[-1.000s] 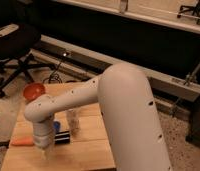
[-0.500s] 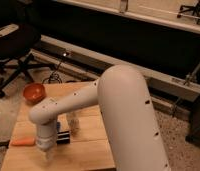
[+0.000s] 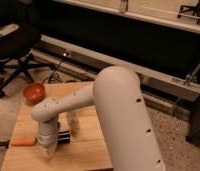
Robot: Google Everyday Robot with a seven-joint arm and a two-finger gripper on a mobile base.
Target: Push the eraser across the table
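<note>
We see our hand point(image 3: 47, 150) low over the near left part of the tabletop point(image 3: 88, 150), hanging from the white wrist of the arm point(image 3: 118, 110), which reaches in from the right and fills much of the view. The hand's fingers are drawn together, with nothing gripped between them that we can make out. Just beside the hand, on its right, the eraser point(image 3: 63, 136) lies flat on the tabletop, a small dark block partly hidden by the wrist; we cannot tell whether the hand touches it. A sliver of a blue pad point(image 3: 58, 125) shows right above the eraser, against the wrist. Close to the right of that stands a small clear container point(image 3: 73, 121), upright. To the left of the hand, near the tabletop's left edge, lies an orange carrot-like piece point(image 3: 24, 141). Farther back, at the far left corner of the tabletop, sits an orange bowl point(image 3: 34, 92). Beyond the tabletop, on the floor, stands a black office chair point(image 3: 15, 50).
</note>
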